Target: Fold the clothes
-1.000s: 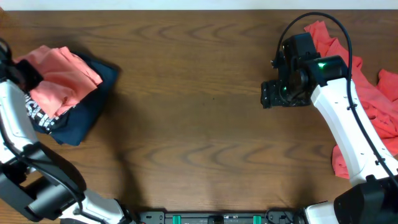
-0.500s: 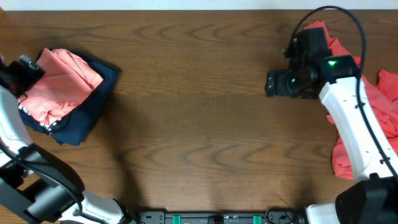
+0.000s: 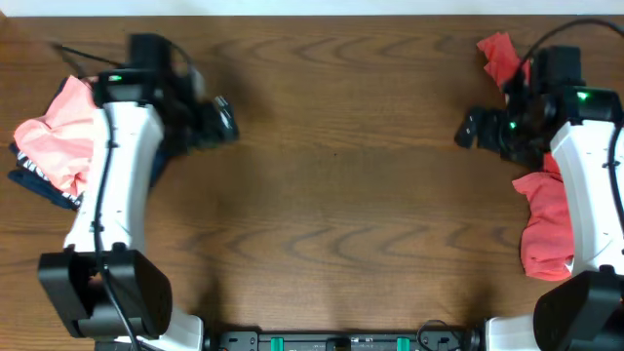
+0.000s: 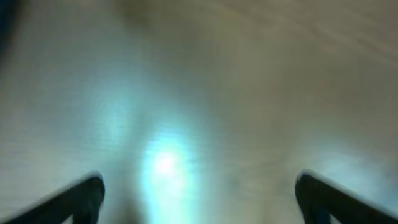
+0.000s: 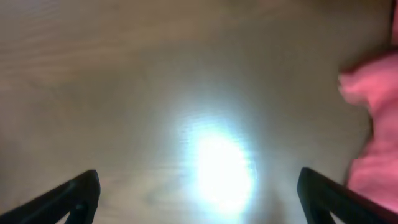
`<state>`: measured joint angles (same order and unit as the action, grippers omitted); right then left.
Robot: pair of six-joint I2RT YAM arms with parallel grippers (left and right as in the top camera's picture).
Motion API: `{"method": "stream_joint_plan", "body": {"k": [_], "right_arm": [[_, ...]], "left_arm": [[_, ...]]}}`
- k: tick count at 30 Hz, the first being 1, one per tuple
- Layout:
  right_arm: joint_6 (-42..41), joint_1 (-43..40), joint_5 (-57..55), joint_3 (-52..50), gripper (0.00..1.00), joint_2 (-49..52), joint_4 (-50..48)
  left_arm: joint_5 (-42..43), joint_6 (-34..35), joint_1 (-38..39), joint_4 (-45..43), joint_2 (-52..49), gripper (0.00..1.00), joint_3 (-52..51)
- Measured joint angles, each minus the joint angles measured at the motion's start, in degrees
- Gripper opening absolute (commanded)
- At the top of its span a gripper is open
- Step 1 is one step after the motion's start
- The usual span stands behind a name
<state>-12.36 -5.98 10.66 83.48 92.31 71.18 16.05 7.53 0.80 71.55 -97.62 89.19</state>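
coral clothes [image 3: 544, 222] lie heaped near right gripper [image 3: 468, 129].

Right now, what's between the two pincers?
Nothing: only bare wooden table lies between the left pincer and the right pincer, as the overhead view shows.

Most of what I get on my feeds is the table [image 3: 331, 205]: dark brown wood with wavy grain, filling nearly the whole overhead view. There's a thin pale strip [image 3: 312, 6] along the far edge. Both wrist views are blurry, with a bright white glare [image 5: 217, 162] on the wood.
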Motion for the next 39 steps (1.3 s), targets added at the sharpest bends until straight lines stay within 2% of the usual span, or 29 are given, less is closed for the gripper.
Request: {"method": "stream_joint_plan", "body": {"k": [3, 5, 7, 10, 15, 19, 22, 26, 31, 39], "right_arm": [[0.20, -0.83, -0.33, -0.02, 0.99, 0.00, 7.23], [0.48, -0.98, -0.48, -0.04, 0.99, 0.00, 10.32], [0.92, -0.98, -0.66, -0.26, 0.99, -0.37, 11.96], [1.25, -0.98, -0.85, -2.67, 0.99, -3.19, 9.38], [1.44, -0.96, -1.40, -12.63, 0.99, -18.78, -3.41], [1.51, -0.55, -3.17, -23.43, 0.99, -38.32, -17.14], [1.53, -0.26, -4.24, -29.09, 0.99, -50.49, -22.01], [1.51, -0.11, -4.96, -32.44, 0.99, -61.00, -18.25], [1.53, -0.11, -5.18, -32.92, 0.99, -68.22, -10.71], [1.51, -0.11, -5.31, -33.11, 0.99, -70.20, -0.72]], "left_arm": [[-1.92, -0.07, 2.73, 10.23, 0.00, 0.98, -0.11], [-2.97, -0.04, 4.02, 13.79, 0.02, 0.98, -0.15], [-3.58, -0.02, 5.01, 14.38, 0.74, 0.98, -0.85], [-4.70, 0.26, 6.14, 12.04, 4.79, 0.98, -4.07], [-6.12, 1.51, 7.96, -0.04, 22.80, 0.98, -12.72], [-8.50, 1.88, 10.93, -14.36, 41.97, 0.98, -22.03], [-9.46, 1.95, 11.87, -21.03, 53.92, 0.98, -27.91], [-10.49, 2.14, 11.87, -18.86, 63.14, 0.98, -30.27], [-10.54, 2.16, 11.87, -17.57, 70.12, 0.98, -30.58], [-10.54, 2.58, 11.87, -17.53, 72.28, 0.98, -30.58]]}}
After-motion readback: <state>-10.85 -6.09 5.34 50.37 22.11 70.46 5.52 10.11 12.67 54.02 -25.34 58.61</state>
